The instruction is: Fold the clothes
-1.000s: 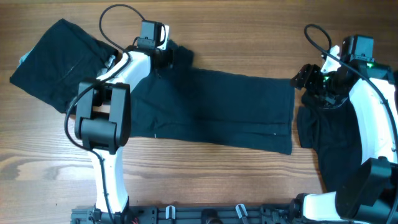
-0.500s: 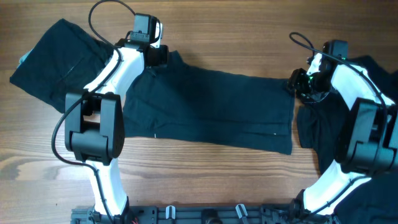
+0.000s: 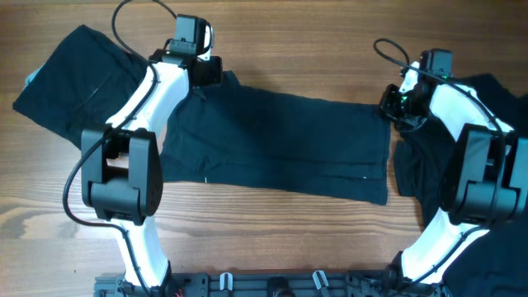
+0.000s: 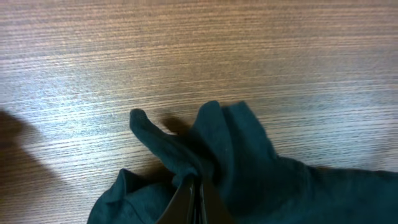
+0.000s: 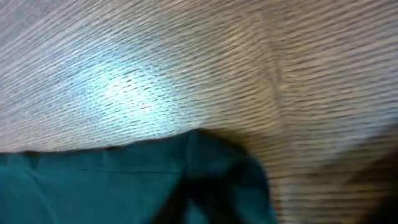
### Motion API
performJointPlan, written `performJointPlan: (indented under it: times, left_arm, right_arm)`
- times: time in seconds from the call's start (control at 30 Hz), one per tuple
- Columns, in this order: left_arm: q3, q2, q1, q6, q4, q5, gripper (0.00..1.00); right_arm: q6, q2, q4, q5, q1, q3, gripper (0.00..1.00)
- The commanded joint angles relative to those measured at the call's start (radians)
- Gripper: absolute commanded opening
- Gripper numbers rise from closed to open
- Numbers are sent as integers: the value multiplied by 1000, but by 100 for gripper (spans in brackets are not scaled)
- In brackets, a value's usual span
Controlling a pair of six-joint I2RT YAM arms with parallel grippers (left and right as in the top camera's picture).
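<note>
Mount rail [image 3: 272, 285] at 6 o'clock carries both arm bases.

Centre garment [image 3: 280, 140] lies flat mid-table, long axis 9 to 3 o'clock. It is dark teal-black, with the near hem roughly straight. Two white specks [image 3: 205, 179] sit near that hem, one toward each end. They are too small to read as a logo or text.

Right garment [image 3: 421, 181] is at 3–4 o'clock, partly under the right arm [image 3: 474, 124]. Its edge lies just beside the centre garment's right end.

Left garment [image 3: 74, 82] is at 10 o'clock, rotated, partly under the left arm [image 3: 136, 99]. A pale patch [image 3: 30, 78] shows at its left edge; no legible print.

Left gripper [image 3: 211, 76] is at 11 o'clock on the centre garment's far-left corner. In the wrist view its tips [image 4: 194, 202] are pressed together with only a thin seam between them. The cloth [image 4: 249, 168] is bunched up into them, so they are pinching the corner.

Right gripper [image 3: 391, 106] is at 2 o'clock, at the far-right corner of the same garment. The wrist view is blurred and shows a teal corner [image 5: 93, 180] on the wood. The jaws are nearly closed; can't tell whether they are still closing.

Bare wood table [image 3: 272, 45] runs along 12 o'clock beyond both grippers.
</note>
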Motion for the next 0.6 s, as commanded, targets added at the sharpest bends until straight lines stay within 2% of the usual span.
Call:
performJointPlan:
  times: [0.0, 0.2, 0.57]
  left_arm:
    - [13, -42, 2, -17, -3, -10, 4]
    - [13, -114, 2, -16, -63, -44, 4]
    - [13, -114, 2, -16, -190, -63, 4]
  right_arm:
    - [-5, 14, -15, 64, 8, 14, 4]
    - [-30, -168, -103, 74, 0, 26, 4]
    - [-31, -203, -203, 85, -3, 26, 4]
